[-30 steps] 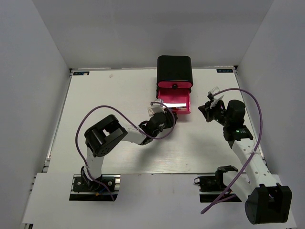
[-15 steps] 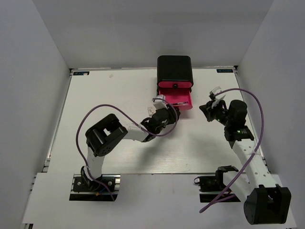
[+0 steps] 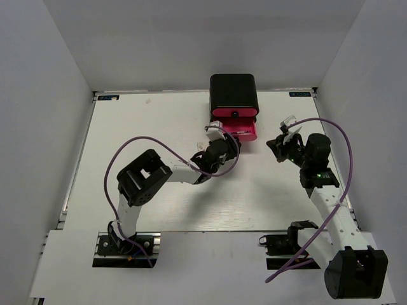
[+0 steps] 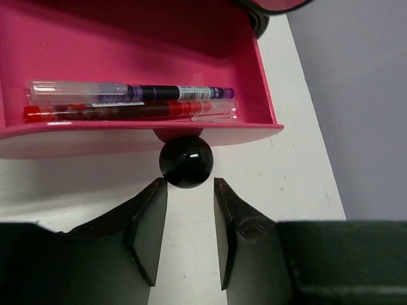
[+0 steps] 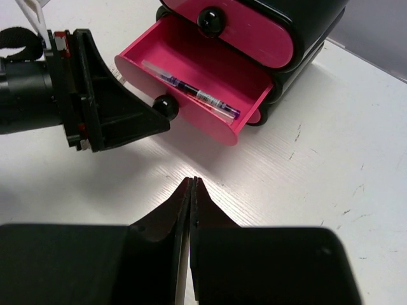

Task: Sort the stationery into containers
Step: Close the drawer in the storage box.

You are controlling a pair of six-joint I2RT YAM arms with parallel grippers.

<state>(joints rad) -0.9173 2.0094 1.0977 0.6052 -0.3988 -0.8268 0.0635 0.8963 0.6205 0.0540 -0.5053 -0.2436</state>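
Observation:
The black cabinet (image 3: 233,92) stands at the back centre of the table. Its middle pink drawer (image 3: 245,131) is partly pulled out. In the left wrist view this drawer (image 4: 76,143) holds a dark pen (image 4: 133,93) and a red pen (image 4: 127,111). My left gripper (image 3: 224,143) is open, and its fingertips (image 4: 159,187) sit just at the drawer's black knob (image 4: 185,162), not closed round it. My right gripper (image 3: 275,145) is shut and empty, right of the drawer, above bare table (image 5: 192,181). The markers and the eraser block are out of view.
The right wrist view shows the open drawer (image 5: 159,70) with a pen (image 5: 191,92), the shut pink drawer above it (image 5: 254,28), and my left gripper (image 5: 102,108) at the knob. Grey walls enclose the white table (image 3: 140,127) at the back and both sides.
The middle drawer has slid back toward the cabinet, and my left gripper has moved forward with it. The right arm has barely moved.

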